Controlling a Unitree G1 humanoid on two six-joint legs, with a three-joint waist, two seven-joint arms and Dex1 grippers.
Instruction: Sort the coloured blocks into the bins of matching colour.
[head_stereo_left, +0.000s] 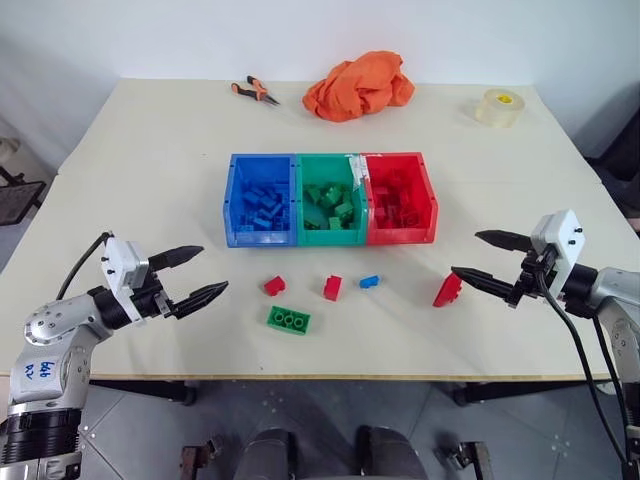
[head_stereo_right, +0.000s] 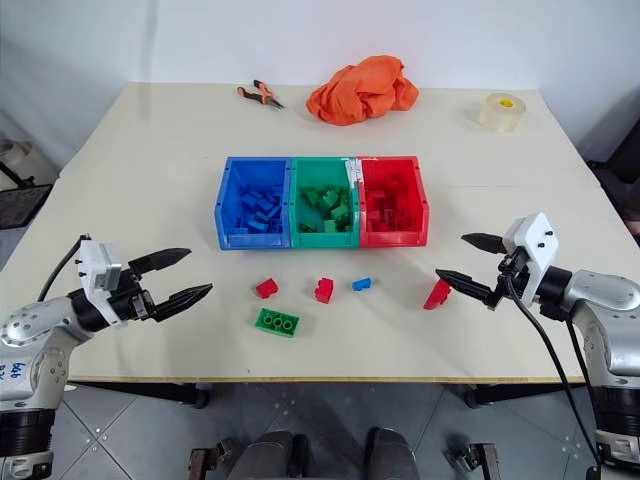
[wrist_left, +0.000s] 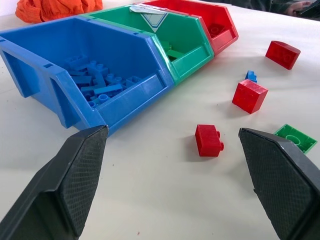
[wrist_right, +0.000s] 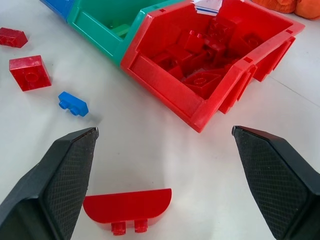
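Note:
The three joined bins stand mid-table: blue bin (head_stereo_left: 260, 238), green bin (head_stereo_left: 330, 238) and red bin (head_stereo_left: 401, 236), each holding several blocks of its own colour. In front of them lie two red bricks (head_stereo_left: 274, 286) (head_stereo_left: 332, 288), a small blue block (head_stereo_left: 369, 282), a flat green plate (head_stereo_left: 288, 320) and a red curved block (head_stereo_left: 447, 290). My left gripper (head_stereo_left: 213, 270) hovers open, left of the loose bricks, holding nothing. My right gripper (head_stereo_left: 465, 253) is open just right of the red curved block (wrist_right: 127, 206), apart from it.
An orange cloth (head_stereo_left: 360, 85), pliers (head_stereo_left: 255, 92) and a roll of tape (head_stereo_left: 499, 107) lie along the far side of the table. The table's front edge runs a little in front of the green plate.

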